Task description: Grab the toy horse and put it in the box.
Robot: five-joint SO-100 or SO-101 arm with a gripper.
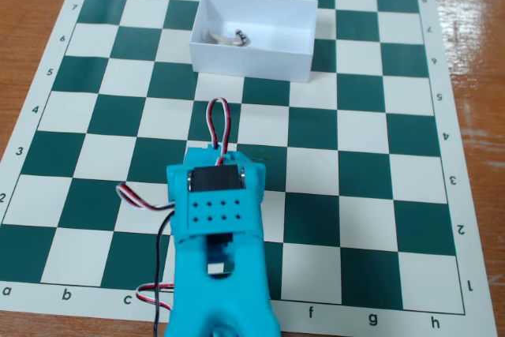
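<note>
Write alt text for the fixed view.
A toy horse lies on its side inside a white box at the far end of a green chessboard. A folded turquoise robot arm fills the near edge, its hand hidden.

Box [254, 59] open above; arm [217, 234] folded well apart, near edge.

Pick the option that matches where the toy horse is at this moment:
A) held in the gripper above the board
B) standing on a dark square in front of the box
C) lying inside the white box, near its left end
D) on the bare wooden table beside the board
C: in the fixed view the toy horse lies on the floor of the box, toward its left end, while the folded arm sits apart at the near edge of the board.
</note>
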